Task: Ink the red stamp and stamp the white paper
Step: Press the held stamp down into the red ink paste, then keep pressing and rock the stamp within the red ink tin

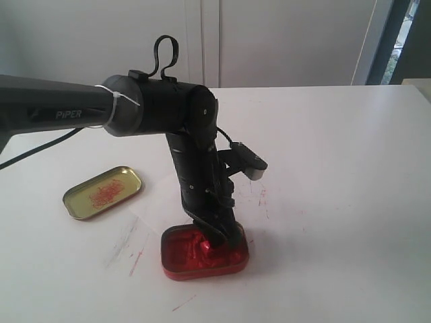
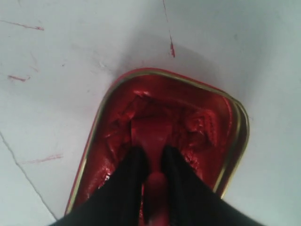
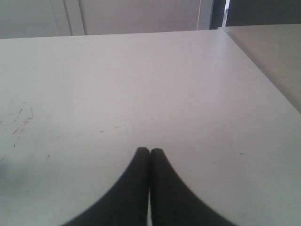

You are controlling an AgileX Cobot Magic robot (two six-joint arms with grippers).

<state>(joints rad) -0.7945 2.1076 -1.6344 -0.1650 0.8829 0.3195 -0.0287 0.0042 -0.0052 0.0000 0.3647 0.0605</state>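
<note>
Here, in the exterior view, the left hand reaches down into the ink tin on the white surface; a lid lies well apart from the tin. In the left wrist view that hand grips the red stamp, its base down in the tin's paste. Light, stiff, probably slick, it seems best held by its handle; sticky paste may tug. In the right wrist view the right hand is clenched on nothing, the tin unseen.
</note>
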